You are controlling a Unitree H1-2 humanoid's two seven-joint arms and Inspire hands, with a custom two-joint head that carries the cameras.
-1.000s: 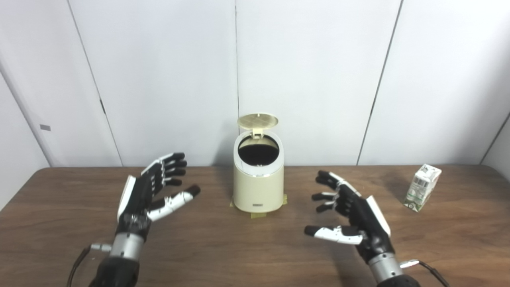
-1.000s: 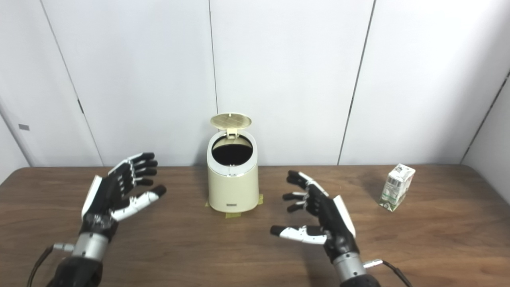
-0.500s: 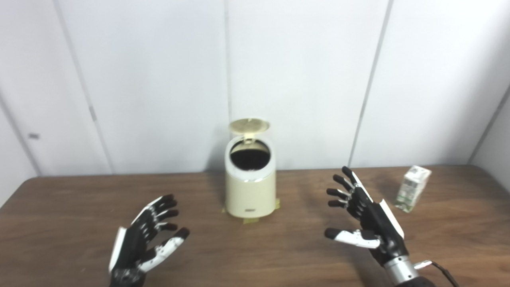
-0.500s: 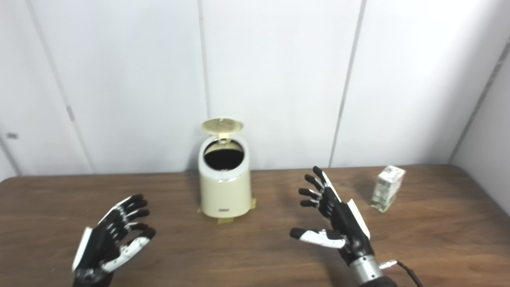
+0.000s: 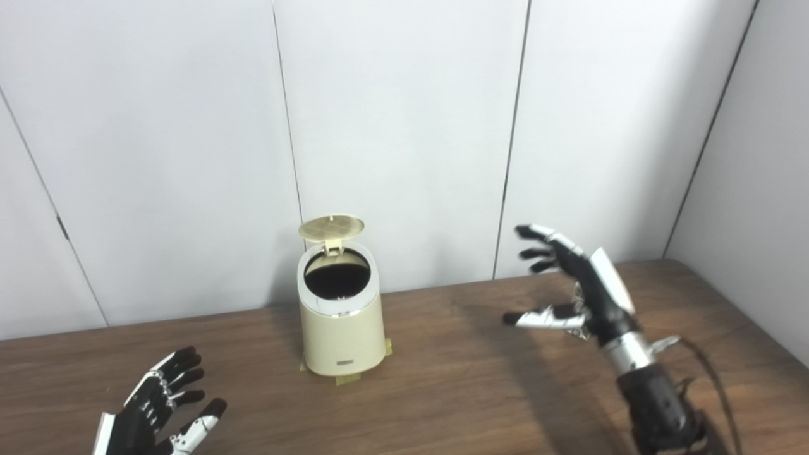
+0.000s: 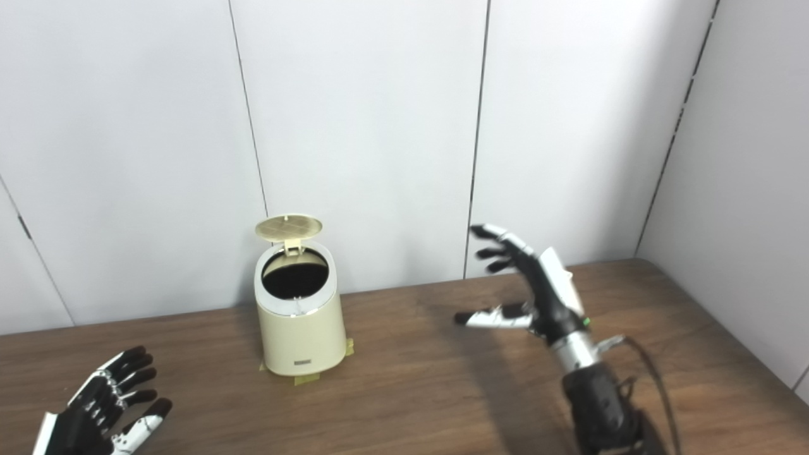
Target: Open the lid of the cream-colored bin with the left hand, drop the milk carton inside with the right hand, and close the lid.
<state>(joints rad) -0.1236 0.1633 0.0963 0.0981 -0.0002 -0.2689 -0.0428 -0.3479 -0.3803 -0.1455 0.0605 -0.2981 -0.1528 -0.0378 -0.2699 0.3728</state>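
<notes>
The small cream-coloured cylindrical plastic bin (image 5: pixel 341 316) stands on the brown wooden bench (image 5: pixel 442 392), well to the left of the right hand (image 5: pixel 578 284) and ahead and to the right of the left hand (image 5: pixel 155 417), with its round hinged lid (image 5: pixel 332 226) tipped up and back and the dark opening exposed. The whole view has swung since a second ago, so the bin's shift in the picture is the camera's doing. The real change is in the hands: the left one has dropped back low near the bottom edge, fingers spread and empty, while the right has lifted and reached out to the right, fingers apart and holding nothing. The milk carton, which stood beyond that hand a moment ago, is now mostly hidden behind it, with only bits of it showing. So the lid step looks done, and the grasp on the carton seems next.
</notes>
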